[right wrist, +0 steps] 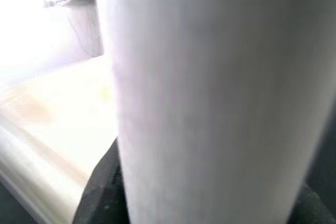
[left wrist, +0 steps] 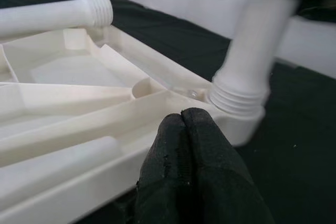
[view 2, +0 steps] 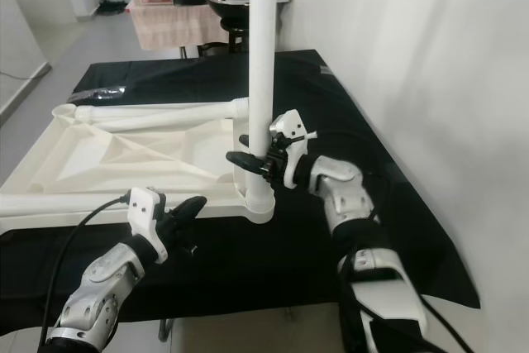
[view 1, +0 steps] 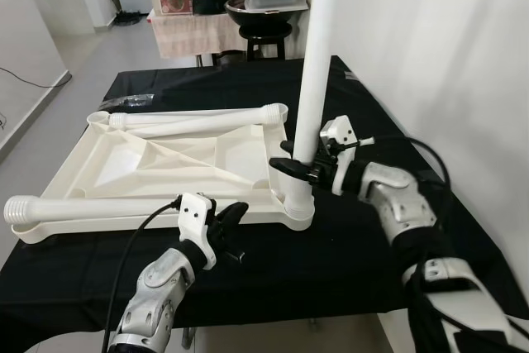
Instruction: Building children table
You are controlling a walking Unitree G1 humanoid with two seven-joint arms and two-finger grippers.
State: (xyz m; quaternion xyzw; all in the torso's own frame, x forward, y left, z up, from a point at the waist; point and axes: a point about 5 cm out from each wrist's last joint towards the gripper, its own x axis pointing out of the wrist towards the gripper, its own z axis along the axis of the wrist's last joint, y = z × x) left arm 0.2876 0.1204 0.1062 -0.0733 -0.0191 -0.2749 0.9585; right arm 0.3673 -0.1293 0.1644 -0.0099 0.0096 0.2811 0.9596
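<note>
A cream plastic tabletop (view 1: 165, 167) lies upside down on the black-covered table (view 1: 347, 245). One white leg (view 1: 318, 64) stands upright in its near right corner socket (view 1: 297, 204), threads visible at its base (left wrist: 236, 98). My right gripper (view 1: 299, 168) is shut on this upright leg low down; the leg also looms close in the right wrist view (right wrist: 210, 98). Three more loose legs lie on the tabletop, two along the far edge (view 1: 198, 115), one along the near edge (view 1: 91, 204). My left gripper (view 1: 231, 225) is shut, empty, its fingertips (left wrist: 184, 124) close above the tabletop's near rim.
A white wall runs along the right of the table. Beyond the table stand a dark stool (view 1: 264, 35) with a bowl and a cloth-covered shelf (view 1: 194, 31) holding boxes. Grey floor lies to the left, with a cable (view 1: 25, 80) on it.
</note>
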